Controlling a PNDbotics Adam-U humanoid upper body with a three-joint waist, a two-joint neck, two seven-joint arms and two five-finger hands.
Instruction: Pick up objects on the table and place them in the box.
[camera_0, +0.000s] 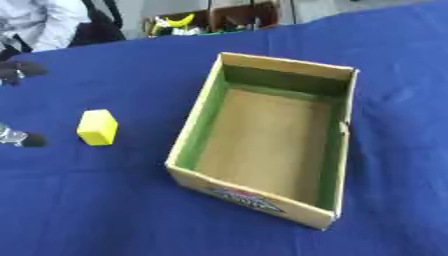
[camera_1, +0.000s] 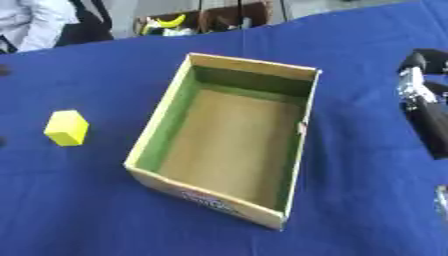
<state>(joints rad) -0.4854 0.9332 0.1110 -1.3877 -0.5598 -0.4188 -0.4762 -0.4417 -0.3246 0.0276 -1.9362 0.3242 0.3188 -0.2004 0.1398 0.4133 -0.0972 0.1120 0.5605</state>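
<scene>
One blue cloth-covered table (camera_0: 105, 200), open cardboard box (camera_0: 262, 135), yellow block (camera_0: 97, 127) beside it, right robot hand (camera_1: 424, 107) finger state unclear

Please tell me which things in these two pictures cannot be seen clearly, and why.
- Left hand: left eye view, cut off by the left edge; only dark fingertips show, so its pose is unclear.
- Right hand: right eye view, cut off by the right edge; fingers unclear.
- Box label: blurred, unreadable.
- Yellow block: its far side is hidden.
- Things behind the table: too small and blurred.
</scene>
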